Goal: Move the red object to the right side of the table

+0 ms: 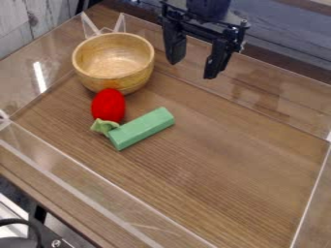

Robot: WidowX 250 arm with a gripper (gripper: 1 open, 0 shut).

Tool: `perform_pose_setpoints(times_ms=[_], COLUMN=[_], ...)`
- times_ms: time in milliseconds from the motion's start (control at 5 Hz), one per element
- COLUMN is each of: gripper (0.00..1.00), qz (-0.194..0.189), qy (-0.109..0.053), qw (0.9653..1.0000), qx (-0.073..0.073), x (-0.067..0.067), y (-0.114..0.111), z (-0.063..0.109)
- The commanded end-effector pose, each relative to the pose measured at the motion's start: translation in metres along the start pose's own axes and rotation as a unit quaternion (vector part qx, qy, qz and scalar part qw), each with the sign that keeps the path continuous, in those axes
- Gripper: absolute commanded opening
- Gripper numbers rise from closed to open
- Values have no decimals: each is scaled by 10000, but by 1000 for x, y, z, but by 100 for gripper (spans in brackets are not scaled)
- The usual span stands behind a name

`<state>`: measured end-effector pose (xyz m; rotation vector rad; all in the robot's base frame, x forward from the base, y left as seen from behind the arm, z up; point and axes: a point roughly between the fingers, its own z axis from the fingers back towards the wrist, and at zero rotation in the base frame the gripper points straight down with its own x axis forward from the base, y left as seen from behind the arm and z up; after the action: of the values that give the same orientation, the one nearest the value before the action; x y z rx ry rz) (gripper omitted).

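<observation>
My jaws stand wide apart with nothing between them, above the far part of the desk. The red object lies on the picture's left side, just in front of the bowl, its green leaves toward the near end and close against the green block. I judge it a light toy, perhaps soft or thin-skinned plastic, so I would squeeze only enough to hold. Its rounded, possibly slick flanks could roll or squirt out if I pinch high or off centre; better to take the red body across its widest part, low, one finger on each side, and leave the leaves alone, since they may bend. The bowl's rim crowds the far side and the block the near right, so I should come straight down and lift clear of both. The open wood to the picture's right offers ample room, short of the clear edging.
</observation>
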<state>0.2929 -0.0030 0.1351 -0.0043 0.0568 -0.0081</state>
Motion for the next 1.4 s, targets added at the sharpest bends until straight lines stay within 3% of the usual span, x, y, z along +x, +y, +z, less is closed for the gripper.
perform_pose_setpoints(times_ms=[0,200,400,600,800,1000,1200], gripper=[100,100,100,100,100,100,100], qz=[-264,-1174,-1698,-1949,-2018,-2260,-2647], qy=[94,172,48,-30,-29,-1,-37], qw=[9996,9929,9854,9808,9794,9741,9643], qx=[30,39,68,84,43,31,35], x=[-6,-21,-38,-50,-62,-66,-67], y=[9,24,51,84,106,120,129], z=[-5,-8,-5,-4,-8,-21,-34])
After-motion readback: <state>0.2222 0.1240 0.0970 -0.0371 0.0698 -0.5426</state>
